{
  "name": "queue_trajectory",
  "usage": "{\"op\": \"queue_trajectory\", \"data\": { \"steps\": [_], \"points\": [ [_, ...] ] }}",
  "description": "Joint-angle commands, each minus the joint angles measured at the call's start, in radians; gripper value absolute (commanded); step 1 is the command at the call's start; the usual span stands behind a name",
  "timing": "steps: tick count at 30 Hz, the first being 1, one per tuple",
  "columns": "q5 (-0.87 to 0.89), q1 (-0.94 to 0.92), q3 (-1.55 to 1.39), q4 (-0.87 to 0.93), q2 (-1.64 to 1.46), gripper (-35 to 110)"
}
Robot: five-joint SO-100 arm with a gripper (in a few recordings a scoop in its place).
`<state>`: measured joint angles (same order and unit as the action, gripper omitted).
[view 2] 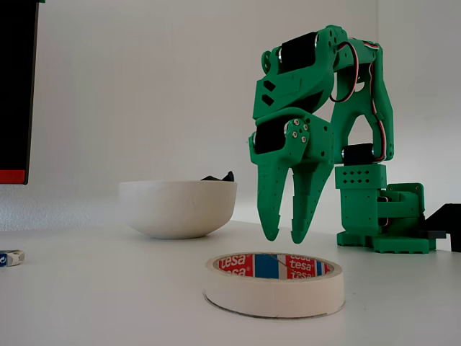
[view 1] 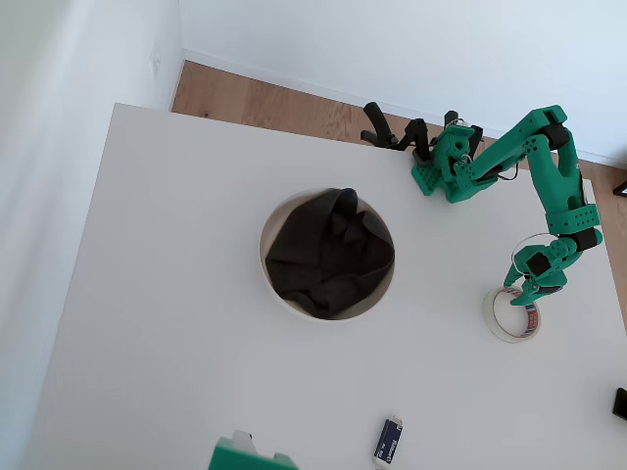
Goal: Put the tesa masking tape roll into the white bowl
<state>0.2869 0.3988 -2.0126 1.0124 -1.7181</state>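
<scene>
White tabletop, plain white wall behind, strip of wood floor past the far edge in the overhead view.

Nearest in the fixed view: tesa masking tape roll (view 2: 274, 284) lying flat on the table, label band facing the camera, hole up. Nothing touching it.

Just above it: green gripper (view 2: 283, 236) pointing straight down, fingertips hovering over the far part of the ring with a clear air gap below them. Jaws parted only narrowly, nothing held. Overhead view agrees: gripper (view 1: 524, 290) sits over the upper edge of the roll (view 1: 512, 314), near the right side of the table.

Further back: white bowl (view 2: 177, 207), dark cloth (view 2: 218, 176) poking over its rim. From above, the cloth fills most of the bowl (view 1: 269, 281), which sits mid-table, well apart from the roll, to its left.

Small blue-and-white packet (view 1: 388, 441) near the bottom table edge, not involved.

Progress, my read: approach done, nothing else. Roll not grasped, not lifted. Left to do: drop onto the ring wall, close, lift, carry left across to the bowl, release. The tips look narrow for straddling the ring wall, so they may need opening first.
</scene>
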Motion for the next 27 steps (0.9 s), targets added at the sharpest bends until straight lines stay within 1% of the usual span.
{"op": "queue_trajectory", "data": {
  "steps": [1,27],
  "points": [
    [0.023,0.029,0.049,0.008,-0.018,13],
    [0.066,0.057,0.044,0.038,0.011,11]
  ]
}}
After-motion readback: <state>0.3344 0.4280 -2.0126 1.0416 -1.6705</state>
